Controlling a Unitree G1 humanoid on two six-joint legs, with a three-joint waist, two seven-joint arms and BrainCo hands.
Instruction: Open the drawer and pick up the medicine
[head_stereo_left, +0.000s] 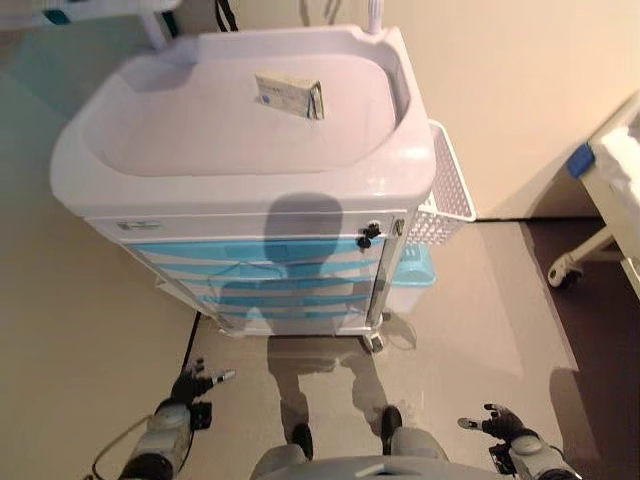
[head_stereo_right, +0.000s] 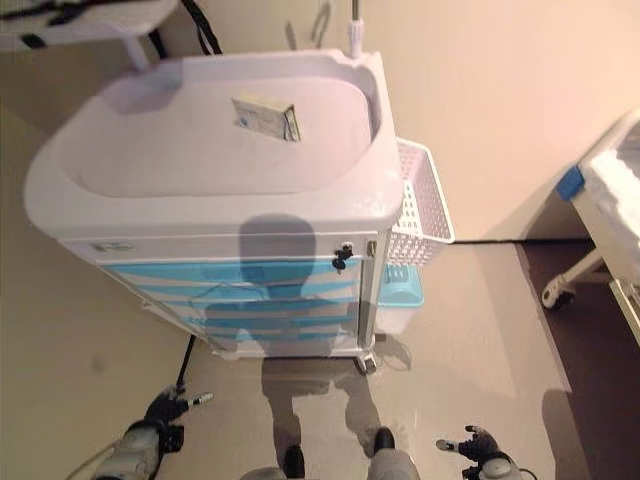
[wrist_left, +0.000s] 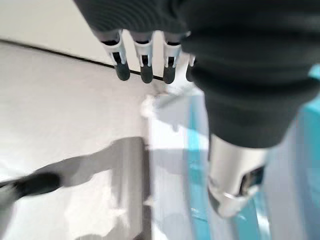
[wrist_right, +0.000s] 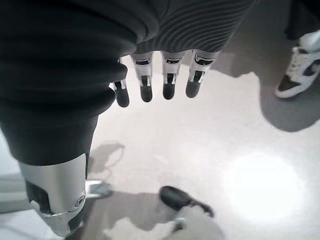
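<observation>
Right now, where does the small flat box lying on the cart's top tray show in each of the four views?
Left eye view: the small flat box lies on the white cart's recessed top tray, towards the back, right of centre.
Right eye view: same spot, shifted slightly left.
Left wrist view: not in it.
Right wrist view: not in it.
Shared landmark: the white wire side basket on the cart's right side, in both eye views.
</observation>
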